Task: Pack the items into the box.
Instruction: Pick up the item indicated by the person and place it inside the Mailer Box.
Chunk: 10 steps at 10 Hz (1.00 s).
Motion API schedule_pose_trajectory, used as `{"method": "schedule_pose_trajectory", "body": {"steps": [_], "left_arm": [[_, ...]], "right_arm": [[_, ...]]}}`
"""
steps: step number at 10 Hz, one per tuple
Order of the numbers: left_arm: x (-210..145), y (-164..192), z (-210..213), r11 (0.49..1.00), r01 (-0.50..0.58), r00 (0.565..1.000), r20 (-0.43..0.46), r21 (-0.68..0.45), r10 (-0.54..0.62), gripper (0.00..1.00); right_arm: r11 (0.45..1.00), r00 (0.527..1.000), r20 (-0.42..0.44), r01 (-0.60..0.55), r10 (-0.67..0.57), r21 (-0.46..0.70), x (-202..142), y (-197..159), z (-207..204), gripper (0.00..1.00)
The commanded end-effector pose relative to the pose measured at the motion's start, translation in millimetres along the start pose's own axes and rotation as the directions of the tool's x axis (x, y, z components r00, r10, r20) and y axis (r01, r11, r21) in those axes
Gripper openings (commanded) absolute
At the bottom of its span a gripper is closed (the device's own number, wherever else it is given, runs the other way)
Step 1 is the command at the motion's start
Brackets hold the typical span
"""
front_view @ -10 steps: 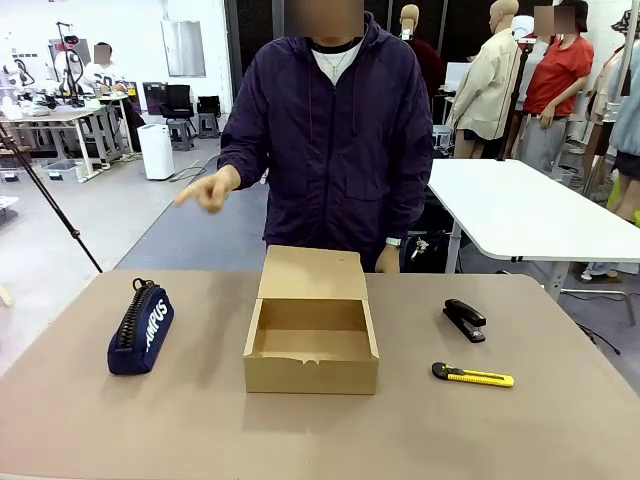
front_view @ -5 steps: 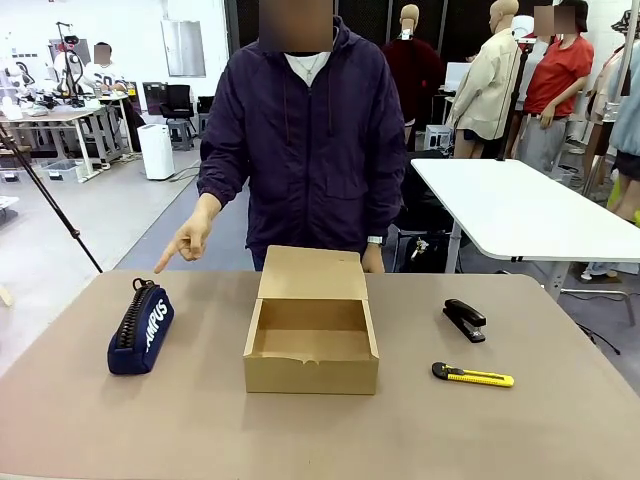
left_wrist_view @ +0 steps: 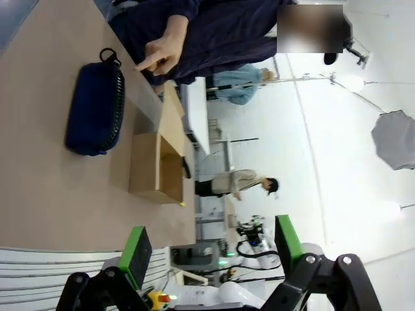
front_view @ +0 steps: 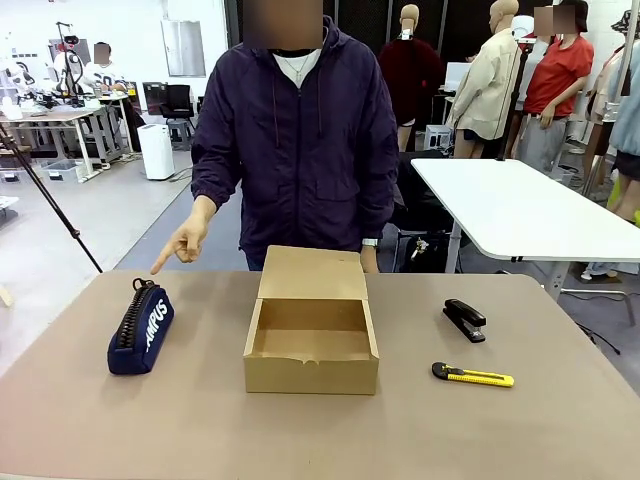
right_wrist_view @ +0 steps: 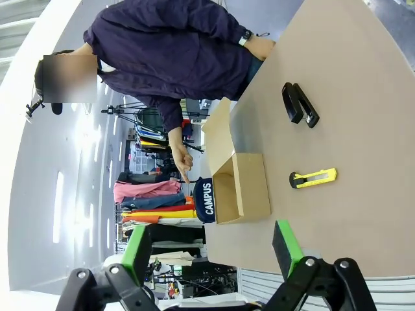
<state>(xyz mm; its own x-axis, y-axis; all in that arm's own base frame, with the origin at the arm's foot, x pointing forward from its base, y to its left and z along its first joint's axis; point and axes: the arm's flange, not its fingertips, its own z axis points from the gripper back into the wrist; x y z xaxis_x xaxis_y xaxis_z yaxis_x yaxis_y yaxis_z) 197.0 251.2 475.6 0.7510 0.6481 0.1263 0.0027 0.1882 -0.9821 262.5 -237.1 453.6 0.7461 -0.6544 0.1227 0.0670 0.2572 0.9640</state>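
The person's hand, forefinger out and the rest curled, points down at the one navy CAMPUS pouch on the left. One open brown box sits mid-table; right of it lies one black stapler, and nearer, one yellow knife.

We're in a big, bright workshop hall.
Our brown table runs across the foreground, and beyond it a pale grey floor opens up, with a darker blue-grey strip down the middle. Over on the far left we see work desks against a white wall, with black chairs near them. A low white unit stands on the floor, and a grey panel sits on the wall above it. A black tripod leg slants across the left. Off to the right sits a white table, with dark wall panels behind it. From the right wrist, we catch long strip lights glowing overhead.
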Motion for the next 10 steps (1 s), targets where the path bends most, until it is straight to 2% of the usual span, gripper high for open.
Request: {"method": "schedule_pose_trajectory", "body": {"steps": [1,2,3,4,5,7,8,9,10], "left_arm": [[1.6,-63.4,-44.3,0.982,0.125,0.986,-0.132,0.144,-0.106,1.0],[0.8,-98.4,-85.2,0.93,0.246,0.953,-0.243,0.274,-0.18,1.0],[-3.1,-119.9,-124.2,0.857,0.343,0.92,-0.323,0.385,-0.223,1.0],[-11.9,-131.5,-157.4,0.76,0.411,0.9,-0.357,0.503,-0.25,1.0],[-23.5,-136.5,-190.0,0.633,0.487,0.867,-0.423,0.602,-0.265,1.0],[-49.3,-146.9,-247.6,0.512,0.528,0.849,-0.437,0.678,-0.297,1.0],[-59.0,-148.9,-267.2,0.449,0.508,0.859,-0.39,0.735,-0.333,1.0],[-65.4,-152.1,-280.6,0.437,0.482,0.858,-0.307,0.76,-0.412,1.0],[-61.1,-158.3,-277.4,0.484,0.464,0.872,-0.284,0.742,-0.4,1.0]], "right_arm": [[1.0,1.0,0.005,-0.013,0.013,0.016,3.3,2.0,1.0,1.0],[1.0,1.0,0.005,-0.013,0.013,0.016,3.3,2.0,1.0,1.0],[1.0,1.0,0.005,-0.013,0.013,0.016,3.3,2.0,1.0,1.0],[1.0,1.0,0.005,-0.013,0.013,0.016,3.3,2.0,1.0,1.0],[1.0,1.0,0.005,-0.013,0.013,0.016,3.3,2.0,1.0,1.0],[1.0,1.0,0.005,-0.013,0.013,0.016,3.3,2.0,1.0,1.0],[1.0,1.0,0.005,-0.013,0.013,0.016,3.3,2.0,1.0,1.0],[1.0,1.0,0.005,-0.013,0.013,0.016,3.3,2.0,1.0,1.0],[1.0,1.0,0.005,-0.013,0.013,0.016,3.3,2.0,1.0,1.0]]}}
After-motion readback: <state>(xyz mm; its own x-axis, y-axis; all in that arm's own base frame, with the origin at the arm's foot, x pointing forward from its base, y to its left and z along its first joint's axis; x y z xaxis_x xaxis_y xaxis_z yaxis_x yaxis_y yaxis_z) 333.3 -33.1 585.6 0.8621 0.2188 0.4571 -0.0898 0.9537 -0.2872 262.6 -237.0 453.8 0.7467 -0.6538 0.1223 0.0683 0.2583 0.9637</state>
